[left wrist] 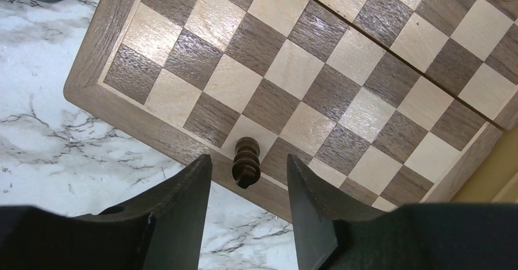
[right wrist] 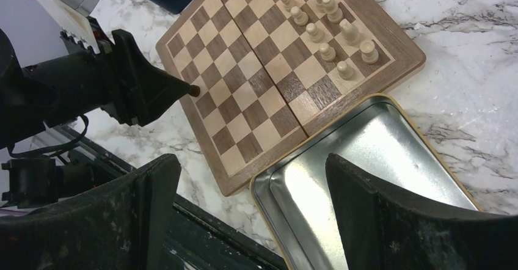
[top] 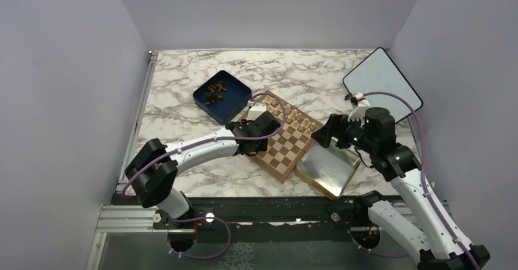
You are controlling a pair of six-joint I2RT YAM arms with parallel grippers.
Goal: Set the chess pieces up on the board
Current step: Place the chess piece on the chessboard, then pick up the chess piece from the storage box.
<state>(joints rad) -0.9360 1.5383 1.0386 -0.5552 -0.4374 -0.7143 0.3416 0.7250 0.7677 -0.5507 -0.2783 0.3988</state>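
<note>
Piece in hand's reach: one dark chess piece stands on a light square in the edge row of the board, which looks to be the fourth square from the corner seen in the left wrist view.
Left end effector: spread, one finger on each side of the piece with a clear gap on both sides, gripping nothing.
Long axis: the piece stands upright, and the fingers flank it across its width.
Right end effector: spread wide and empty, hanging over the metal tray just beside the board's near corner.
Remaining dark pieces: heaped in the dark blue box on the desk, just beyond the board's far-left edge.
Pale pieces: lined up in the far rows of the board.
Nearer arm: the left, since the box lies on its side.
Judgement: the next move probably turns on lifting straight up, because a sideways drift could tip the piece.
</note>
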